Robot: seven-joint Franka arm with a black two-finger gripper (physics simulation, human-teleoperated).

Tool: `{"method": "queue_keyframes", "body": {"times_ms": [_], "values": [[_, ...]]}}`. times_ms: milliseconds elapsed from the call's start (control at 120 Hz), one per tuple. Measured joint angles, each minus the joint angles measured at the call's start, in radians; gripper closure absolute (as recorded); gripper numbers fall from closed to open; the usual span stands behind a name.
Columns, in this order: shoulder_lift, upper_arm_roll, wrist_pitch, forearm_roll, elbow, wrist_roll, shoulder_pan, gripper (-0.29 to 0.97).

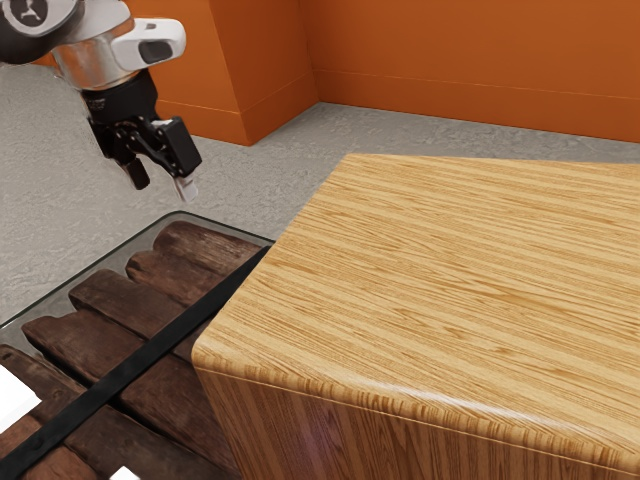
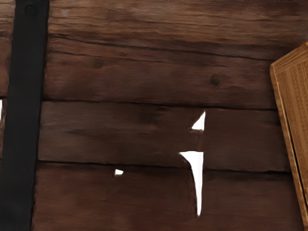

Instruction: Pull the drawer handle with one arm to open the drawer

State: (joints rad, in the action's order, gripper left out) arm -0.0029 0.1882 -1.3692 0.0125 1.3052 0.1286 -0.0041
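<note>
Gripper (image 1: 162, 180) hung in the air at the exterior view's upper left, above the far end of the plank table (image 1: 120, 300), fingers pointing down. The two fingers stood spread apart with nothing between them: one dark, the other with a pale tip (image 1: 186, 188). Nothing was touching them.

Drawer cabinet (image 1: 430, 300), a light-wood box, took up the exterior view's right and centre. Its broad top faced the camera, and a narrow band of its darker front face (image 1: 330, 440) ran along the lower edge. It was well apart from the gripper, toward the exterior view's right. From this angle I could not tell whether the drawer was open or shut, or where the handle sat.

The table's dark brown planks ran side by side, crossed by a black strip (image 1: 140, 355) that ran diagonally up to the middle of the cabinet's left edge. Small white patches (image 1: 14, 395) lay at the lower left edge.

Wrist view looked straight down on the planks, with the black strip (image 2: 21, 120) along one side and a corner of the drawer cabinet (image 2: 291, 130) at the opposite side. White patches (image 2: 195, 178) showed on the boards.

Background was a grey floor (image 1: 60, 210) and an orange wall (image 1: 450, 50).
</note>
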Motion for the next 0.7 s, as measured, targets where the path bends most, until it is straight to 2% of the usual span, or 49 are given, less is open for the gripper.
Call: {"method": "queue_keyframes", "body": {"times_ms": [317, 333, 350, 383, 417, 433, 458, 483, 517, 558, 600, 642, 700], "values": [[-0.021, 0.004, 0.016, 0.003, -0.001, -0.079, -0.114, 0.0], [-0.03, 0.024, 0.019, 0.002, 0.0, -0.082, -0.141, 0.0], [-0.039, 0.087, 0.021, 0.001, 0.0, -0.086, -0.21, 0.0], [-0.079, 0.309, 0.021, 0.002, 0.005, -0.094, -0.458, 0.0], [-0.172, 0.521, 0.018, 0.003, 0.017, -0.104, -0.71, 0.0], [-0.256, 0.614, 0.015, 0.003, 0.031, -0.111, -0.827, 0.01], [-0.381, 0.711, 0.004, 0.004, 0.06, -0.123, -0.941, 0.01], [-0.506, 0.772, -0.016, 0.004, 0.114, -0.134, -1.008, 0.0], [-0.678, 0.797, -0.06, 0.005, 0.248, -0.147, -1.011, 0.0], [-0.86, 0.765, -0.141, 0.003, 0.455, -0.163, -0.923, 0.01], [-1.023, 0.755, -0.23, -0.024, 0.597, -0.178, -0.917, 0.01], [-1.113, 0.762, -0.306, -0.054, 0.683, -0.191, -0.926, 0.01], [-1.162, 0.766, -0.383, -0.075, 0.729, -0.21, -0.936, 0.0]]}}
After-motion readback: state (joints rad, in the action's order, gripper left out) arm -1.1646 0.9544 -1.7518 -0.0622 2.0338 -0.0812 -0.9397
